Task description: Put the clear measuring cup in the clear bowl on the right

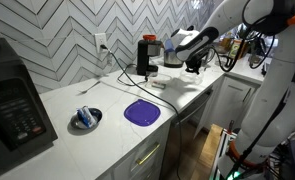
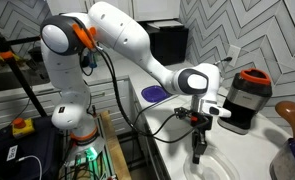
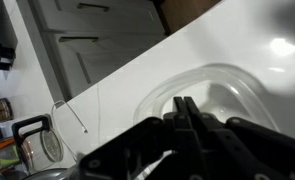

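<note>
The clear bowl (image 3: 242, 85) lies on the white counter. In an exterior view it is a faint round outline (image 2: 219, 168) beside the black coffee machine (image 2: 245, 100). My gripper (image 3: 184, 103) hangs right over the bowl's near rim with its fingertips nearly closed. The thin rim is most likely between them. The gripper slants down in both exterior views (image 2: 197, 152) (image 1: 194, 64). I cannot make out the clear measuring cup in any view. It may be hidden under the gripper or lost against the bowl.
A purple plate (image 1: 141, 112) and a bluish-grey bowl (image 1: 85, 119) lie mid-counter, with a microwave (image 1: 15, 105) at the far end. A steel pot (image 2: 290, 160) with a wooden spoon (image 2: 287, 112) stands beyond the coffee machine. The counter's front edge and cabinet doors (image 3: 97, 45) are close by.
</note>
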Controlling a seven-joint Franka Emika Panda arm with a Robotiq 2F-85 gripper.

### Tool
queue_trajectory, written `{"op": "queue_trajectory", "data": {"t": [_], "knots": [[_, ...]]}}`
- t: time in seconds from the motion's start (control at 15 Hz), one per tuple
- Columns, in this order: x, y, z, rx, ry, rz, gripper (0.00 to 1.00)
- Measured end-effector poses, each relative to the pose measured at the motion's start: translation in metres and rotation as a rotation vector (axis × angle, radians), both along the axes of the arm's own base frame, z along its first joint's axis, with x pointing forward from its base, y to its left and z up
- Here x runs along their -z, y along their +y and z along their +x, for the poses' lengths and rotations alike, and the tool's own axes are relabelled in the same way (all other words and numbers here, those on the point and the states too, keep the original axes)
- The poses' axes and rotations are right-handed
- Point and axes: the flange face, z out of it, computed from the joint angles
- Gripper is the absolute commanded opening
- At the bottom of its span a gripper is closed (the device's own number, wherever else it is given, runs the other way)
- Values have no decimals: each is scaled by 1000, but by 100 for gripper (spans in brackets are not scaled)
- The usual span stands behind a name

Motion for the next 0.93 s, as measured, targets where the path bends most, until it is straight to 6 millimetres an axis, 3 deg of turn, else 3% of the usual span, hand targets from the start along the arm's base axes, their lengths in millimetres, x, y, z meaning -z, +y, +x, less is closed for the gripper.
{"op": "queue_trajectory", "data": {"t": [0.07, 0.13, 0.27, 0.53, 0.8, 0.93], "knots": [[4, -5, 4, -7, 15, -13, 1], [7, -9, 8, -14, 28, -26, 29], [11, -14, 18, -26, 41, -38, 34], [4, -9, 43, -64, 28, -57, 65], [-38, 7, 70, -107, -58, -85, 96], [-68, 17, 75, -123, -125, -71, 100]]}}
